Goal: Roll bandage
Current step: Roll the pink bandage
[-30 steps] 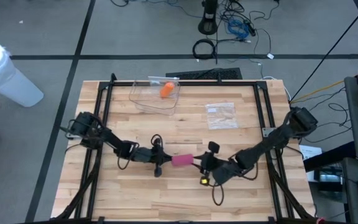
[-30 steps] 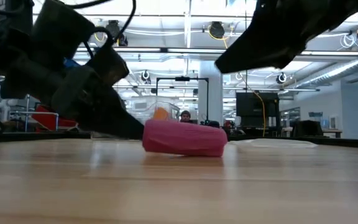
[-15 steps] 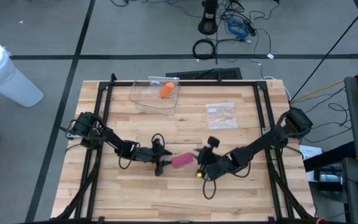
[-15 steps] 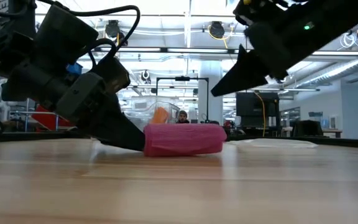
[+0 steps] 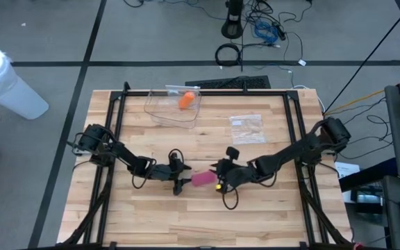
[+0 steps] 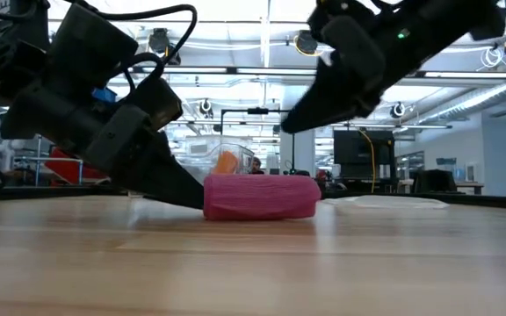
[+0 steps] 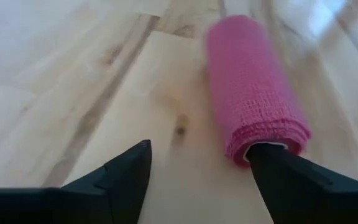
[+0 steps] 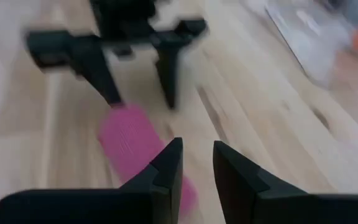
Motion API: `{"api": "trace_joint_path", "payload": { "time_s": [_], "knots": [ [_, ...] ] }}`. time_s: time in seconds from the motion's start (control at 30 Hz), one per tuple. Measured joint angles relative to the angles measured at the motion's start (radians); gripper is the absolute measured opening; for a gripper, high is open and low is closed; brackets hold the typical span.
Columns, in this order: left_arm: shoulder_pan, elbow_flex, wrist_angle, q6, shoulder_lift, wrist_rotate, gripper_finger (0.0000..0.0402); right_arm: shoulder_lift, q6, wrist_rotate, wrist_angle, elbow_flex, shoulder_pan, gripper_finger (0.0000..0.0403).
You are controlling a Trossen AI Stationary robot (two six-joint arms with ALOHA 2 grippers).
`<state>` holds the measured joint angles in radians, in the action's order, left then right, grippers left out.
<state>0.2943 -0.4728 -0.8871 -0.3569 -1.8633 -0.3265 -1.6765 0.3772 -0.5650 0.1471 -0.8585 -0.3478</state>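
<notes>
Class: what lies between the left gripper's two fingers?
Only bare wooden table, in the left wrist view; the pink bandage roll touches one finger at its end.

A robotics lab: a wooden tabletop in a black metal frame on grey carpet, loose cables on the floor, and ceiling strip lights and monitors in the open hall behind.

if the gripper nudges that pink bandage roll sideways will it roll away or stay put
The pink bandage roll lies on its side on the flat table, so a sideways nudge would probably roll it. Its knitted surface looks soft and grippy, so it likely squashes slightly and won't slide far. It looks light for its size.
</notes>
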Motion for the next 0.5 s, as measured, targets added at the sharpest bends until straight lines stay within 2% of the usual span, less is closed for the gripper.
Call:
{"api": "trace_joint_path", "payload": {
  "time_s": [0.13, 0.3, 0.5],
  "knots": [
    [0.0, 0.0, 0.004, 0.013, 0.0, -0.015, 0.0282, -0.068, -0.088, 0.016, 0.138, 0.0, 0.003, 0.0073],
    [0.002, 0.0, 0.011, 0.054, 0.0, -0.045, 0.0283, -0.16, -0.233, -0.07, 0.348, 0.0, 0.002, 0.0073],
    [0.002, 0.0, 0.014, 0.05, 0.001, -0.021, 0.0283, -0.205, -0.262, -0.073, 0.412, 0.0, 0.002, 0.0073]
  ]
}}
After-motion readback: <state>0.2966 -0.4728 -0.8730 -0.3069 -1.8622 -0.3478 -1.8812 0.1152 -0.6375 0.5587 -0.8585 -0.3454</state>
